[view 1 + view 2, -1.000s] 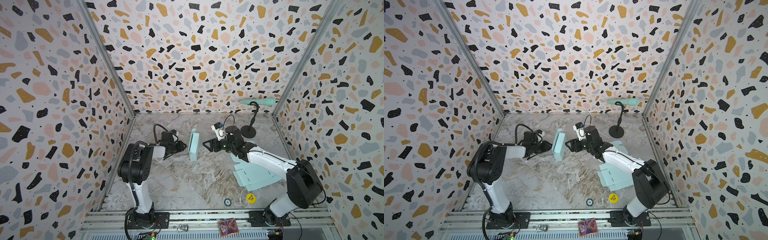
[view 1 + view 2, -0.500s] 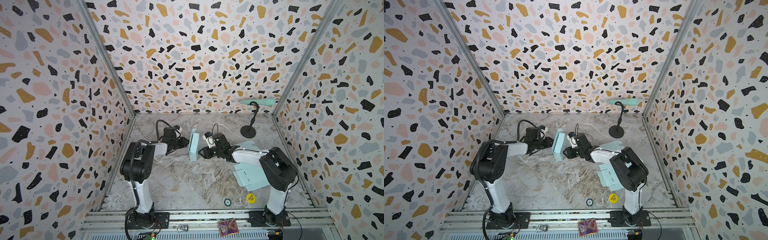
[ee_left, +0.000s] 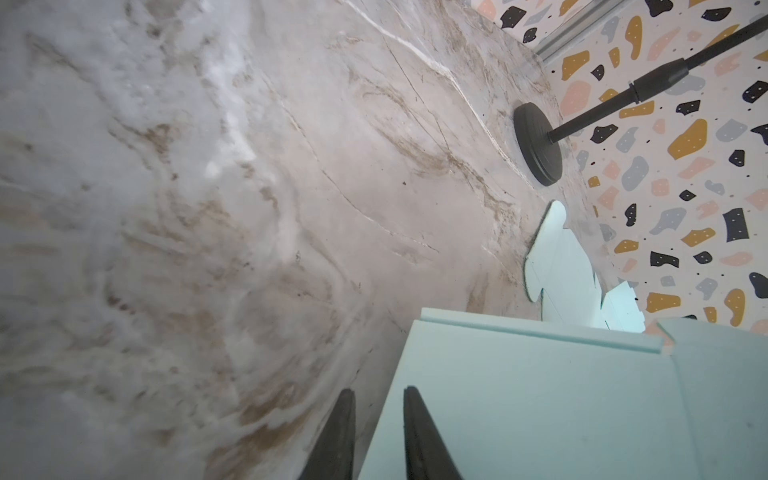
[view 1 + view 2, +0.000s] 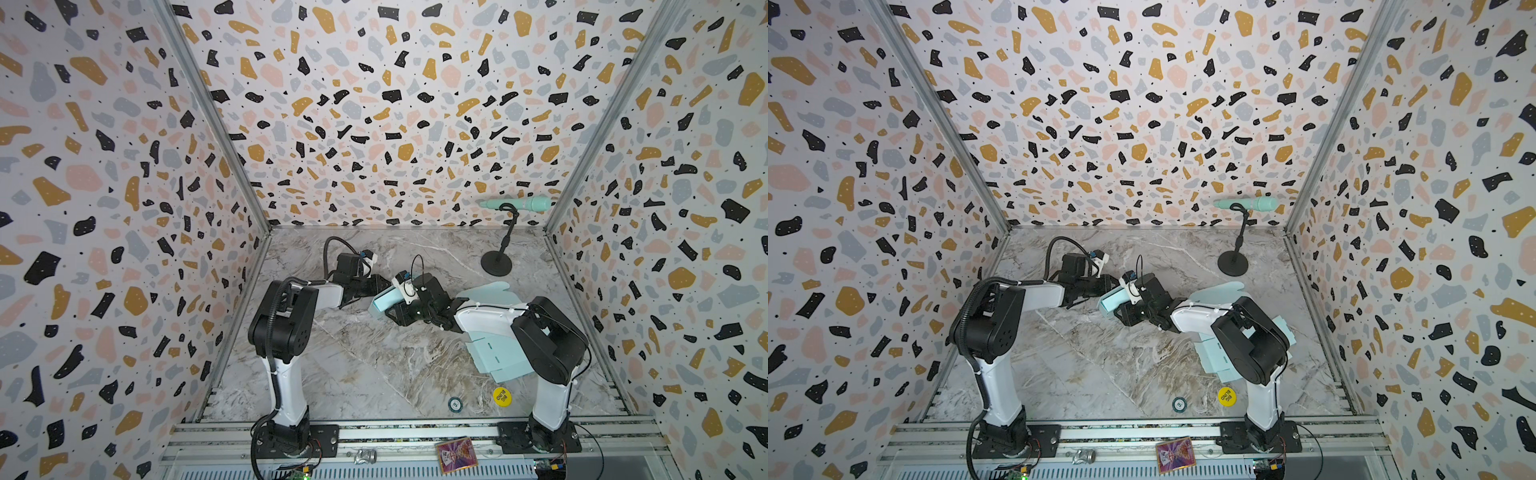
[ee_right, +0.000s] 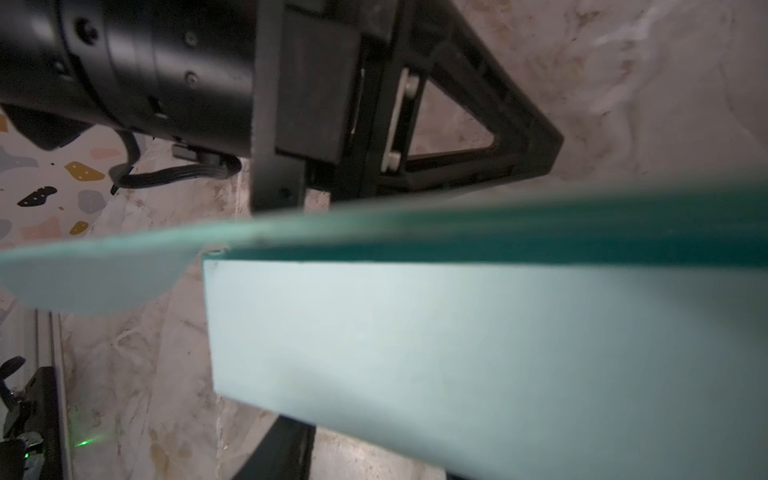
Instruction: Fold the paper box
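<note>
Across the grey-and-brown marbled tabletop (image 4: 374,374), the work looked roughly midway. Largest of the paper pieces were the flat mint-green card blanks (image 4: 500,359) lying beneath the right arm's elbow, with a scalloped mint-green blank (image 4: 490,291) just beyond. None showed a raised wall, so I judged them untouched.

Smaller, near the table's middle, the mint-green paper box (image 4: 384,301) sat tilted between the two arms, one long panel facing up in both top views. Whether it touched the table could not be told. The left wrist view showed a folded strip along one side and a second panel meeting it at a corner, so some walls seemed formed. The right wrist view showed a rounded tab (image 5: 91,278) jutting out, not tucked. By my reading, that tab and the closing flaps were left to do.

The left gripper (image 3: 378,392) had its fingers close together astride one edge of the box, apparently pinching it. The right gripper (image 4: 401,314) met the box from the opposite side. One finger (image 5: 274,449) showed beneath a panel and its partner was hidden, so I could not tell whether it was clamped or loose.
</note>
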Action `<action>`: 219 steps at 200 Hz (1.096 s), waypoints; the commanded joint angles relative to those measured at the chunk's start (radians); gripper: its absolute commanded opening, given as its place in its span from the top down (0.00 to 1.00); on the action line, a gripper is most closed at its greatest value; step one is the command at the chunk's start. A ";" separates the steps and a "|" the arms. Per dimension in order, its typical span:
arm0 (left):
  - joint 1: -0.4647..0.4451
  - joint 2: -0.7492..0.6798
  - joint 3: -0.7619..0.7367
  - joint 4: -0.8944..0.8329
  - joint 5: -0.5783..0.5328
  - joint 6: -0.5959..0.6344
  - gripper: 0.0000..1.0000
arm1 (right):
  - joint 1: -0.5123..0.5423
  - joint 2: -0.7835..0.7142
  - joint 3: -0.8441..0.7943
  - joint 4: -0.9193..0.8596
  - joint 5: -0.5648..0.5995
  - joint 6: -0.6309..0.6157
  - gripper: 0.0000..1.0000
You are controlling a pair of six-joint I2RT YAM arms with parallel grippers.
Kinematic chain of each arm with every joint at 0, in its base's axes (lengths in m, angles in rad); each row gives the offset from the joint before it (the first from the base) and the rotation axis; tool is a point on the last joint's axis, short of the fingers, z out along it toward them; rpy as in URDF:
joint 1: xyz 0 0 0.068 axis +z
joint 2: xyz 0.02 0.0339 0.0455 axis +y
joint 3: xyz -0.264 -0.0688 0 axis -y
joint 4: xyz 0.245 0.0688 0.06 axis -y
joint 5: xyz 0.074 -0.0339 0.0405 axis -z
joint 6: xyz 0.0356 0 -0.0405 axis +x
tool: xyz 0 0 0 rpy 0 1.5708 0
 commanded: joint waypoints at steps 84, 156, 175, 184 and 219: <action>-0.005 0.088 0.084 -0.002 0.076 0.046 0.77 | 0.074 -0.037 0.042 0.001 0.054 -0.025 0.50; 0.043 0.124 0.151 -0.037 -0.008 0.009 0.75 | 0.076 -0.024 0.060 -0.020 0.071 -0.043 0.46; 0.051 0.133 0.180 -0.061 -0.018 0.018 0.74 | 0.076 -0.022 0.066 -0.026 0.076 -0.050 0.46; 0.051 0.136 0.193 -0.076 -0.026 0.027 0.73 | 0.076 -0.022 0.069 -0.027 0.079 -0.051 0.46; 0.056 0.138 0.228 -0.106 -0.054 0.033 0.72 | 0.078 -0.043 0.075 -0.056 0.091 -0.071 0.45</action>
